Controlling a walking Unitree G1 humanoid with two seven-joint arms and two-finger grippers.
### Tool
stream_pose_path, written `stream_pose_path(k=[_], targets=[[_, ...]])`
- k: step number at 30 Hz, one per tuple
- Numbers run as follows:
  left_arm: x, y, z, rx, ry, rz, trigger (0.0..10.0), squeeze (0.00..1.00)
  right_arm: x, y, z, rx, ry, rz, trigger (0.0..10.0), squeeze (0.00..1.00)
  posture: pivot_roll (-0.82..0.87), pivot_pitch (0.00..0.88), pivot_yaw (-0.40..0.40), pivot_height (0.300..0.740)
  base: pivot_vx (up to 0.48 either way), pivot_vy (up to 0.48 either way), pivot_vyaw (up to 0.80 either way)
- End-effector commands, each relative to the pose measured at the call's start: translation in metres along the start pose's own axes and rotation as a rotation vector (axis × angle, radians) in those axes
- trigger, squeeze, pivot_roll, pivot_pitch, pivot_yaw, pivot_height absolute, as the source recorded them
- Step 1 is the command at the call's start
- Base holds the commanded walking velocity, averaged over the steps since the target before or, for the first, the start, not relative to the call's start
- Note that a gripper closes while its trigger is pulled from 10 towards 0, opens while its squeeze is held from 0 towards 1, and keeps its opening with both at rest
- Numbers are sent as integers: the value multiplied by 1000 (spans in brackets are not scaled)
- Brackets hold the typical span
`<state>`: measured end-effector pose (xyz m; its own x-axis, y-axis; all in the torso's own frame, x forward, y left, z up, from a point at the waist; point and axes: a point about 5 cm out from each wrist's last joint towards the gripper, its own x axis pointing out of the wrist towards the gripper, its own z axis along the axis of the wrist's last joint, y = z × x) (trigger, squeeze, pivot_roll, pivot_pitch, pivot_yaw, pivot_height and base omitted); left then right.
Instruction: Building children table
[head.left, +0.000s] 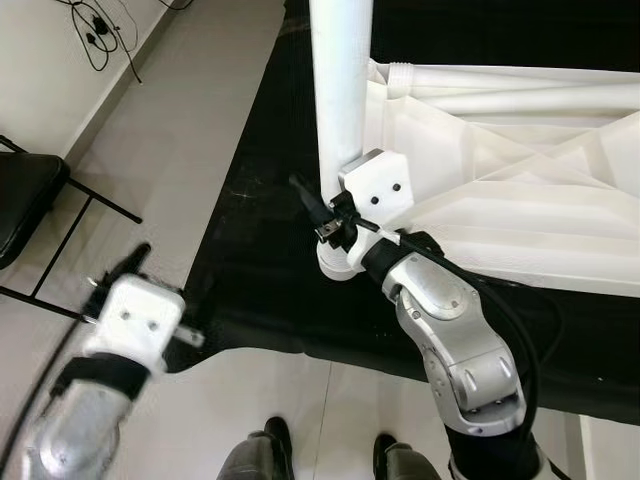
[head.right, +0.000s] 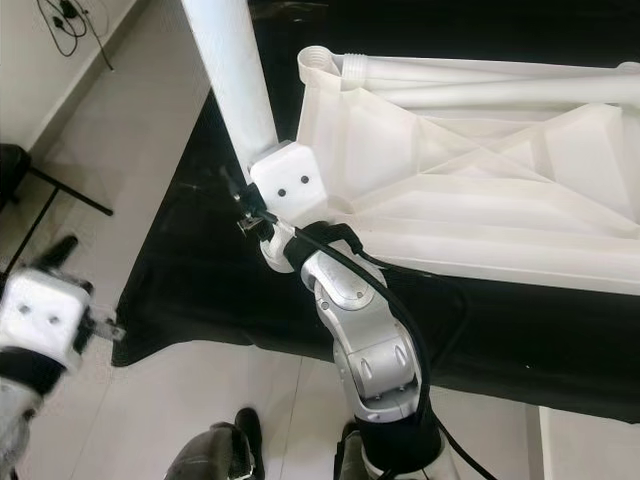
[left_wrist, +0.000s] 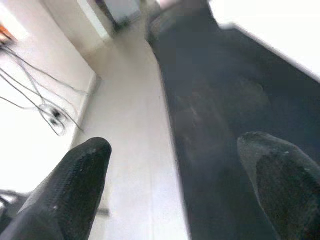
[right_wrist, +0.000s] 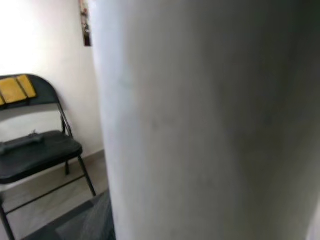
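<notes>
Right gripper (head.left: 335, 225) is at the base of the white table leg (head.left: 340, 80), can't tell if it's actually clamped. The upside-down white tabletop (head.left: 500, 190) lies on a black mat (head.left: 260, 270), leg at its near-left corner. Left gripper (left_wrist: 175, 190) hangs wide open, holding nothing, over the floor (head.left: 180, 130).

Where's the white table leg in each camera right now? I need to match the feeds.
Left eye: the leg stands upright at top centre, right gripper at its base.
Right eye: the leg runs from the top left down to the gripper.
Left wrist: not in it.
Right wrist: the leg spans the centre and right, very close.
Shared landmark: the black mat, also beside the left gripper.
</notes>
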<state>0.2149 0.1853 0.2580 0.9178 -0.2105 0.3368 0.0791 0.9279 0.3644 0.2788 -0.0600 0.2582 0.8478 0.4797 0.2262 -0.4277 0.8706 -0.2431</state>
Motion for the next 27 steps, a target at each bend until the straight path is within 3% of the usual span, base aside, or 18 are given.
stream_pose_path(k=[1,2,4,6,7,9,10,13,18,19,25,27], targets=[[7,10,10,-36,-34,-36,10000,0,-9,2,-58,74,310,-9,10000,0,75,362,35,740,0,0,0],[18,14,25,-74,-98,-80,10000,0,-8,2,-58,83,300,-19,10000,0,79,359,39,740,0,0,0],[24,16,33,-95,-134,-111,10000,0,-8,1,-58,89,293,-25,10000,0,79,359,39,740,0,0,0],[40,17,57,-217,-242,-239,10000,0,-7,0,-57,135,269,-52,10000,0,84,356,48,740,0,0,0],[40,17,57,-217,-242,-239,10000,0,-7,0,-57,135,269,-52,10000,0,84,356,48,740,0,0,0],[52,18,78,-303,-323,-350,10000,0,-7,1,-57,164,253,-64,10000,0,86,355,54,740,0,0,0],[52,18,78,-303,-323,-350,10000,0,-7,1,-57,164,253,-64,10000,0,86,355,54,740,0,0,0],[66,13,100,-376,-379,-542,10000,0,-9,4,-57,173,241,-65,10000,0,87,352,60,740,0,0,0],[70,7,108,-430,-392,-673,10000,0,-9,6,-57,175,235,-65,10000,0,88,348,63,740,0,0,0],[77,2,120,-474,-400,-798,10000,0,-7,8,-55,176,224,-61,10000,0,87,342,66,740,0,0,0],[84,0,128,-473,-392,-898,10000,0,-5,11,-54,174,215,-55,10000,0,87,336,69,740,0,0,0],[92,-2,133,-422,-382,-946,10000,0,-4,13,-53,174,206,-51,10000,0,88,327,73,740,0,0,0]])
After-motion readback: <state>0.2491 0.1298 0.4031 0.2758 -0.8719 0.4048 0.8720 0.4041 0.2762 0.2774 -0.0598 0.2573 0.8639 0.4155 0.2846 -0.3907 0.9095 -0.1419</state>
